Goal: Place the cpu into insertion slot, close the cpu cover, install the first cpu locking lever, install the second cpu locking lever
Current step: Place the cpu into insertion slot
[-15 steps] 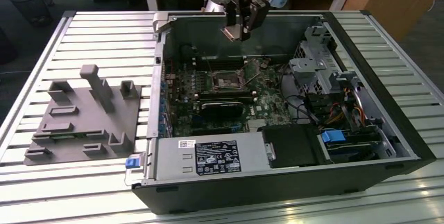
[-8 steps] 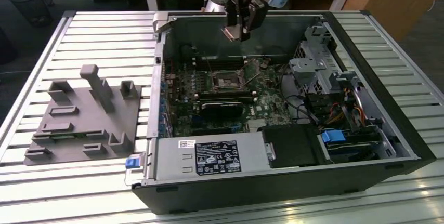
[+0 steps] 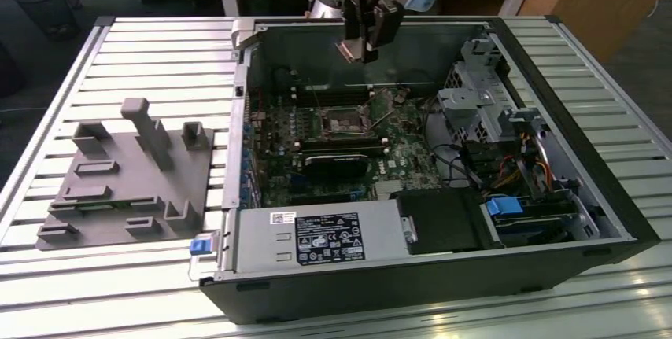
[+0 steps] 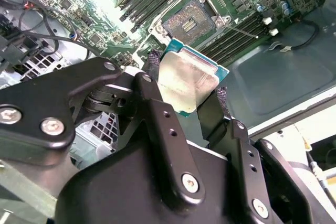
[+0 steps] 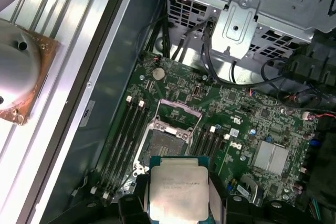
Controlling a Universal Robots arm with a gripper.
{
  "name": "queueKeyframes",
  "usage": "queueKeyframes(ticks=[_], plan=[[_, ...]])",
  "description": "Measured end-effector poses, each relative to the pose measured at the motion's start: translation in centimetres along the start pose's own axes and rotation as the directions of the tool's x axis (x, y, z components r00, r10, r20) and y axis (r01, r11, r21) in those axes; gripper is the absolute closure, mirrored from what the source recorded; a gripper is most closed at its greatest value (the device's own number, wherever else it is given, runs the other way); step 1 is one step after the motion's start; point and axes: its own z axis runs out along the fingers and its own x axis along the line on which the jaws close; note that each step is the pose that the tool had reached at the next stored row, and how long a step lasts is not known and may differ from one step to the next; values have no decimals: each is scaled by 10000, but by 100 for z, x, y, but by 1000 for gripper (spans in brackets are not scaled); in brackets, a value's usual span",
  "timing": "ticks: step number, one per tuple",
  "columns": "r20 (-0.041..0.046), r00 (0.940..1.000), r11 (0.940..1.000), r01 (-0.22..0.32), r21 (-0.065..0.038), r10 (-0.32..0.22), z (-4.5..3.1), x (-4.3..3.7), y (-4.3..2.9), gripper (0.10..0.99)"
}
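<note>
Cpu (image 4: 187, 83) clamped in the gripper (image 4: 186, 76) hangs above the uncovered insertion slot (image 4: 189, 22) of the green motherboard (image 5: 231, 98) inside the computer case (image 3: 420, 284)

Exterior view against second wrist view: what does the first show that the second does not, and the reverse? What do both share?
Exterior view: the whole open computer case on the slatted table, a grey fixture at the exterior view's left, the gripper hanging over the motherboard. Second wrist view: the cpu's silver face up close, clamped at its edges between the black fingers. Shared: the gripper, the green motherboard and the insertion slot, not yet filled.
</note>
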Motion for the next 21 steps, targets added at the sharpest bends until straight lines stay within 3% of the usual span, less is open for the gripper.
queueKeyframes(ticks=[12, 21], plan=[[75, 9963, 9963, -857, -20, 857, 1, 0, 0, 545], [139, 9872, 9873, -1589, -42, 1589, 2, 0, 0, 545]])
